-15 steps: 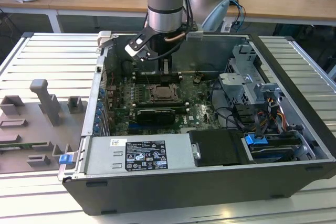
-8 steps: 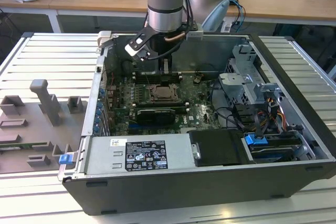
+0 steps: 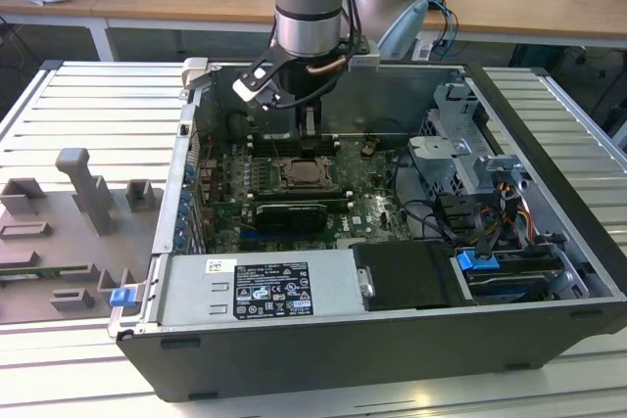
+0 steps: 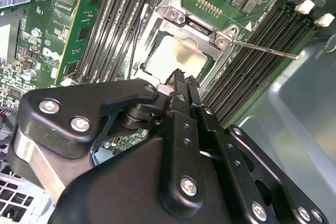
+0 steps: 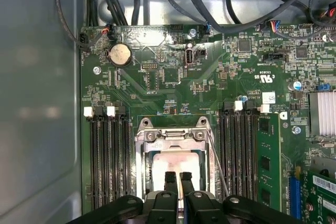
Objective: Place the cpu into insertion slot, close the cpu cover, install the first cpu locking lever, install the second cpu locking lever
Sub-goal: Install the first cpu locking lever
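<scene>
Cpu (image 5: 164,165) lies flat in the insertion slot (image 5: 140,167) on the green circuit board (image 5: 210,77), its pale metal face (image 4: 178,56) showing through the window of the cpu cover (image 5: 170,141). The cover appears lowered over the chip. From a corner of the socket, 1 thin lever rod (image 4: 265,51) angles out over the black memory slots (image 5: 107,156); in the first wrist view it is a slim wire (image 5: 216,163) beside the slot.

The hand (image 5: 178,178) hangs directly over the chip, its 2 black fingers (image 5: 170,181) drawn almost together with a sliver between them, and something thin is probably pinched. Whether the tips touch the metal face cannot be told.

In the exterior view the arm reaches down into the open computer case (image 3: 549,203), which lies on a slatted table (image 3: 78,105), with the hand (image 3: 306,129) just above the socket (image 3: 304,175).
</scene>
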